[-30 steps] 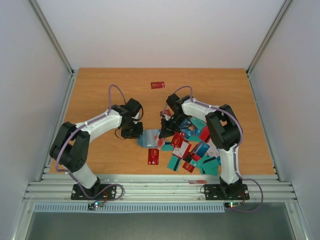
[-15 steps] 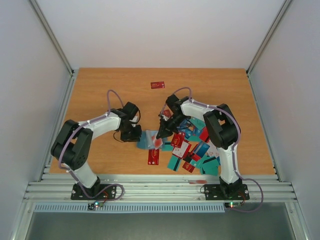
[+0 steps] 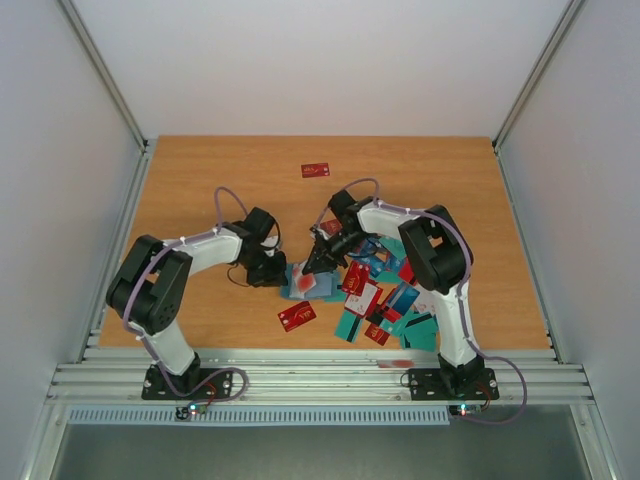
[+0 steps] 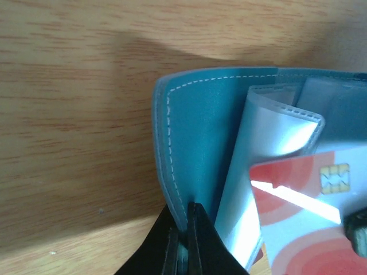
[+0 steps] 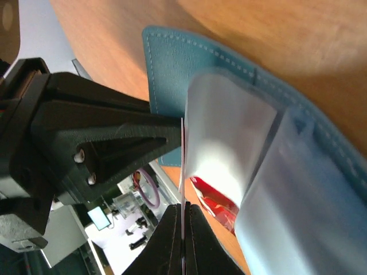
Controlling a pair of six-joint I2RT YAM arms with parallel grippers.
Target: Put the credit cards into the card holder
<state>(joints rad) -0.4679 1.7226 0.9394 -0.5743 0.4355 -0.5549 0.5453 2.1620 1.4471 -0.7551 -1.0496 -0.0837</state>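
Left tool pinches the card holder open, right tool clamps a red-and-white card at its pocket — most credit cards lie unfiled

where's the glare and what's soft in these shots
Left wrist: glare whitens the clear sleeve and streaks the red-and-white card; a broad soft shadow darkens the table at top. Right wrist: the sleeve is blown out white; wood beyond the card holder looks soft. Top external: even light, only faint shadows on the table.
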